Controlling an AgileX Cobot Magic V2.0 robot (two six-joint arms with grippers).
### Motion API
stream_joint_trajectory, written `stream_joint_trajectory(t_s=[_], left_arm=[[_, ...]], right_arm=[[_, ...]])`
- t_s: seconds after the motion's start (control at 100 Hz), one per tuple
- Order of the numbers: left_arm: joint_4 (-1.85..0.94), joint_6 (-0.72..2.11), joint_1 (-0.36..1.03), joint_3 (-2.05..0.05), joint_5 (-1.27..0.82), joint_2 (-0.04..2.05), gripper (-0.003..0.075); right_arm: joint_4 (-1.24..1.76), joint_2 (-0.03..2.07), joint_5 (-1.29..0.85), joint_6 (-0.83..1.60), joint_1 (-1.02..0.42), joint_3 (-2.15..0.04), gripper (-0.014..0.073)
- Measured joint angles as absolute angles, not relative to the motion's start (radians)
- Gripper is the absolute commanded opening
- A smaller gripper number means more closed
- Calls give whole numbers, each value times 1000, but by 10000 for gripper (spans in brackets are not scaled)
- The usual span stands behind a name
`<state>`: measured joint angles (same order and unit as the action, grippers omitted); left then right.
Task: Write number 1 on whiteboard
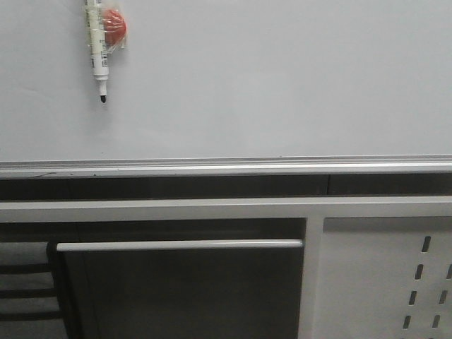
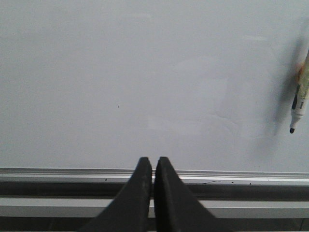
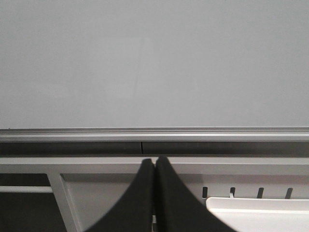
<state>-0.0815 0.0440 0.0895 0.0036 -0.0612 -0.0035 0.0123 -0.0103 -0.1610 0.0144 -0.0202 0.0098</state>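
The whiteboard (image 1: 268, 85) fills the upper part of the front view, with its silver rail (image 1: 226, 168) along the lower edge. It also shows in the left wrist view (image 2: 145, 82) and the right wrist view (image 3: 154, 63). No stroke of the number 1 shows on it. A white marker pen (image 1: 97, 42) with a black tip hangs on the board at upper left, held by a red magnet (image 1: 114, 26); it shows in the left wrist view (image 2: 297, 104) too. My left gripper (image 2: 153, 159) is shut and empty, low before the rail. My right gripper (image 3: 154, 158) is shut and empty, below the rail.
A white metal frame (image 1: 212, 210) runs under the board, with a horizontal bar (image 1: 180, 245) and a perforated panel (image 1: 395, 282) at lower right. A white tray (image 3: 260, 215) sits on that panel. Dark shelves (image 1: 28, 289) show at lower left.
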Motion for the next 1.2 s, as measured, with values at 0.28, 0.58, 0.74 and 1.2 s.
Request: stream_joint_trajectory(t_s=[0.28, 0.58, 0.74, 1.2], left_arm=[[-81, 44, 90, 4, -61, -3, -20], [-243, 44, 90, 4, -59, -3, -20], [-413, 44, 90, 4, -40, -3, -20], [-644, 140, 90, -200, -252, 88, -20]], right_arm=[[12, -10, -161, 14, -20, 10, -53], [149, -10, -115, 14, -20, 10, -53], [348, -10, -54, 14, -20, 10, -53], [557, 122, -331, 66, -20, -183, -51]])
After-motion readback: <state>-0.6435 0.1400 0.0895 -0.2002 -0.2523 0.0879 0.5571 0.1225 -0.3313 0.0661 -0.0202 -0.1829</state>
